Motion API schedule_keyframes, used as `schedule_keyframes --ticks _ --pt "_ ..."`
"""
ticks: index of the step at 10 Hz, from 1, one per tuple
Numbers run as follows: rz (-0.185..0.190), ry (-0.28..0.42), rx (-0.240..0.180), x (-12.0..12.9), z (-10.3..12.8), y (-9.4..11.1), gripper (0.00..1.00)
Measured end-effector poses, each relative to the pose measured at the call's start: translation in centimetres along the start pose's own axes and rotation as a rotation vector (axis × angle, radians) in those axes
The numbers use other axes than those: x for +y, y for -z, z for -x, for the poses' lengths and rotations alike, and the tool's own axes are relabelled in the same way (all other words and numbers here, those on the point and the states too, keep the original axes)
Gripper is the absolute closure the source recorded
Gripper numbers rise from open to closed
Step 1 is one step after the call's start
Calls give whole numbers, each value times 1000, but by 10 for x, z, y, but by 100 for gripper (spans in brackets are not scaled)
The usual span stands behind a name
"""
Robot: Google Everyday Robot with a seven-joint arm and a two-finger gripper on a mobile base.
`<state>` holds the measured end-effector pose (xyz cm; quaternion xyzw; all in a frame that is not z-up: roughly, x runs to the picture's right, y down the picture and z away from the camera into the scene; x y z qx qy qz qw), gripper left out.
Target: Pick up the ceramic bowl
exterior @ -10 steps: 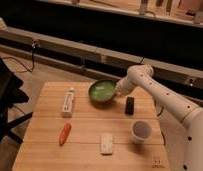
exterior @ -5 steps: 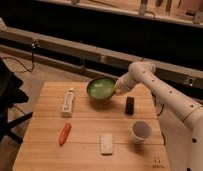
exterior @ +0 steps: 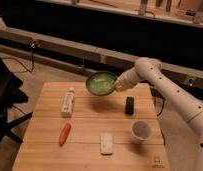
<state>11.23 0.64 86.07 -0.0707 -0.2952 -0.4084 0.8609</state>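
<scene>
The ceramic bowl is pinched at its right rim by the gripper, tilted above the table; slippage from this one-sided edge hold is judged possible.

1. Our white arm reaches in from the right, elbow bent high.
2. Our gripper sits at the ceramic bowl's right rim, gripping it, tilted, above the counter.

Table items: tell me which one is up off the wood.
The ceramic bowl. It is tilted in the air at the table's far edge, with the gripper at its right rim. The cup, carrot and the others rest on the table.
</scene>
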Motion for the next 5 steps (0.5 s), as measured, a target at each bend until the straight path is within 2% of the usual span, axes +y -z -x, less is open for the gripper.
schedule_keyframes --ticks 4,5 --pt "-28 -1 -2 -4 -2 8 100" --pt "-26 -1 1 -3 -3 11 100"
